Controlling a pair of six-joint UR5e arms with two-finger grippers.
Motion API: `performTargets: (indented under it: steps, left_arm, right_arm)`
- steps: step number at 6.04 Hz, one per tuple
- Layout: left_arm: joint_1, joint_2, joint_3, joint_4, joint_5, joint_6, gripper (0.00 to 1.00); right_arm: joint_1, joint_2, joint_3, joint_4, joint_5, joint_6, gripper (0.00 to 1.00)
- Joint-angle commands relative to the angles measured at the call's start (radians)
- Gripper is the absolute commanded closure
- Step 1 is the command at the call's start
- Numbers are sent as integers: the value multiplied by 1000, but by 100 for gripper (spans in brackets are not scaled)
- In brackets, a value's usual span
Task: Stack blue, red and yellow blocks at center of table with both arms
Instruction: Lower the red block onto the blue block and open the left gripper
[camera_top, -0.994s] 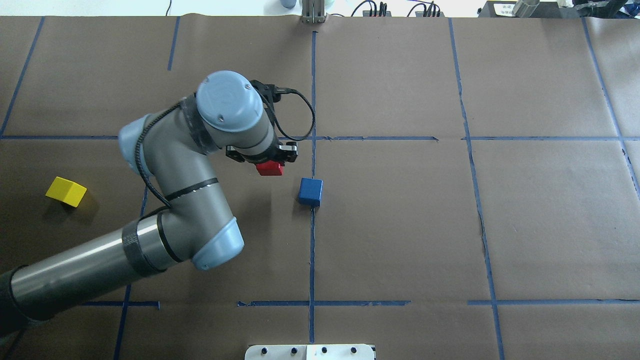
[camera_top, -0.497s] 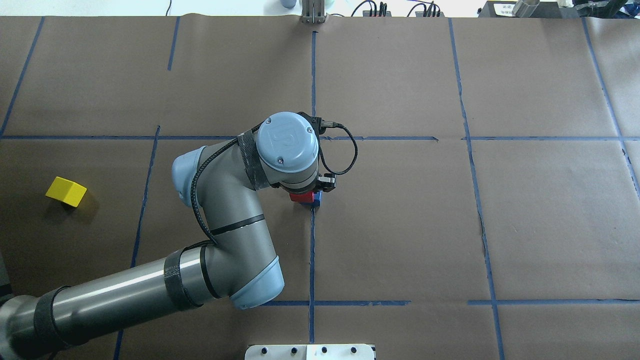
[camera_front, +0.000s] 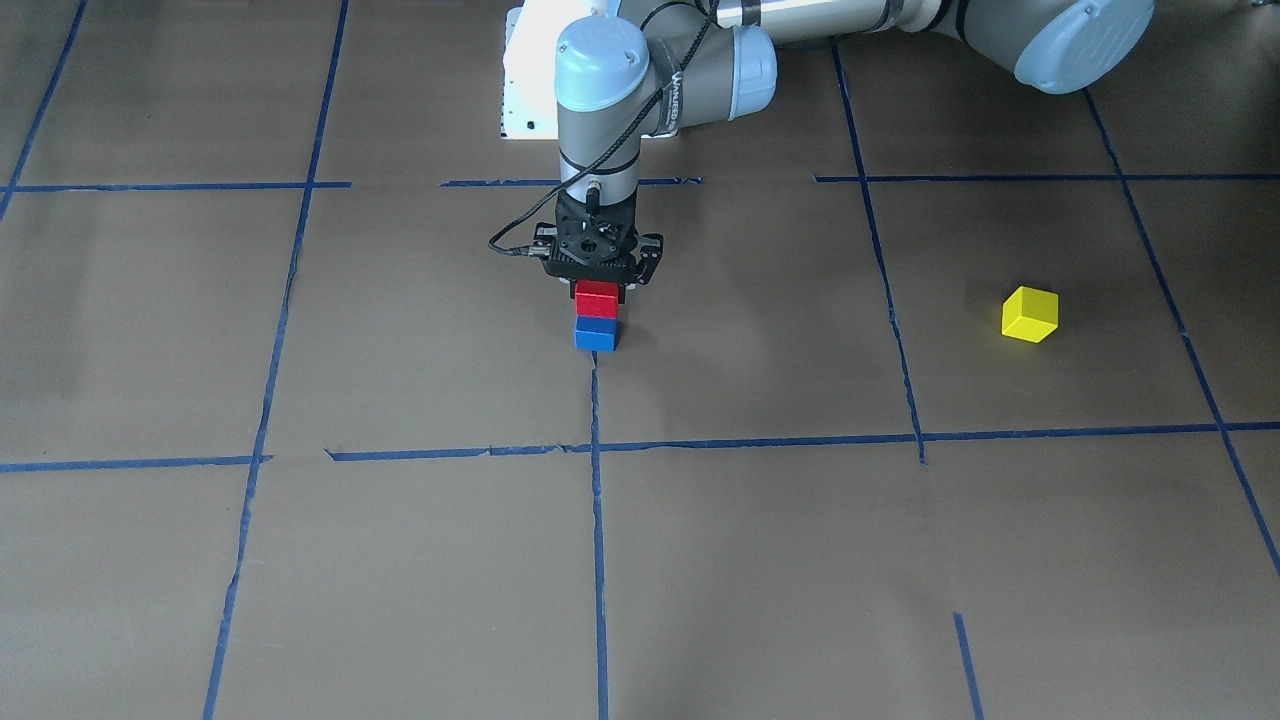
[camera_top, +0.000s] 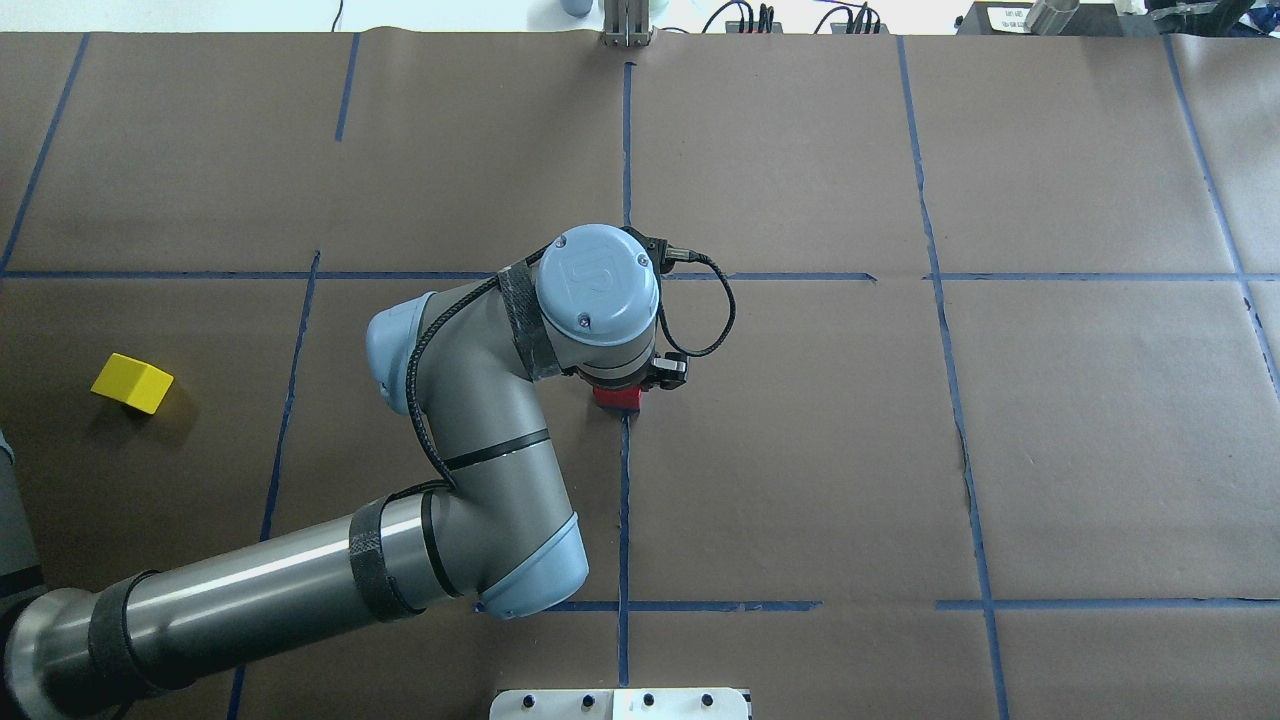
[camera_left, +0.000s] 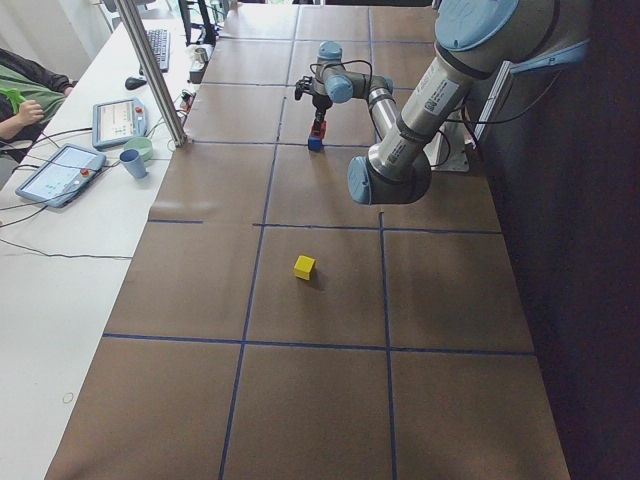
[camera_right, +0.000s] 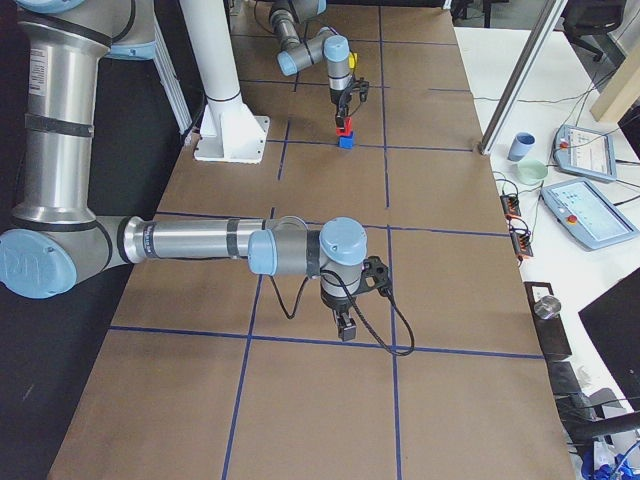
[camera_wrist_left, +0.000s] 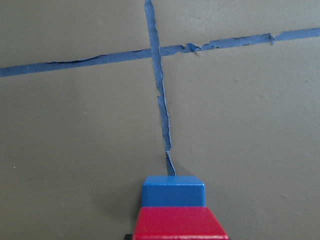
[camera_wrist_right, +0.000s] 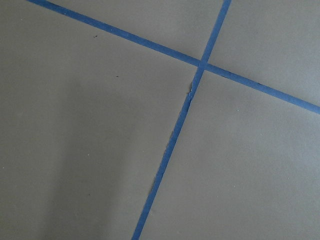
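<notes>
Stacking step: red block (camera_front: 596, 298) going onto blue block (camera_front: 596, 334); judged very nearly seated.
Red block: held just above the blue one, not yet touching it, edges roughly in line.
Blue block: middle of the worktop (camera_front: 300, 560), at the end of a tape line (camera_front: 596, 420).
Left gripper (camera_front: 597, 292): pointing straight down, fingers clamped on the red block's sides.
Yellow block (camera_front: 1030, 314): alone, well apart from the pair, toward the worktop's left edge; not yet stacked.
Right gripper (camera_right: 346, 328): over bare paper toward the worktop's right edge; whether its fingers are apart or together cannot be told.
Risk, release: opening before the red block is fully seated could let it land skewed.
Risk, retreat: a finger dragging on lift-off could pull the red block off or topple the pair.
Risk, pressure: pressing down too hard could skid the blue block off centre.
</notes>
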Motion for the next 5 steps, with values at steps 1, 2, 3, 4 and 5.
performTargets:
  steps: [1,2,3,4,5]
  left_arm:
    - [-1,-3,18,-3,-3,2,91]
    - [-3,-2,21,-3,-3,2,91]
    - [-3,-3,25,-6,-3,-1,91]
    - [-3,-5,25,-10,-3,-6,90]
    - [-3,-5,25,-12,-3,-9,88]
  right_arm:
    - [0,0,-1,0,0,0,0]
    - [0,0,-1,0,0,0,0]
    - [0,0,-1,0,0,0,0]
    - [0,0,-1,0,0,0,0]
    - [0,0,-1,0,0,0,0]
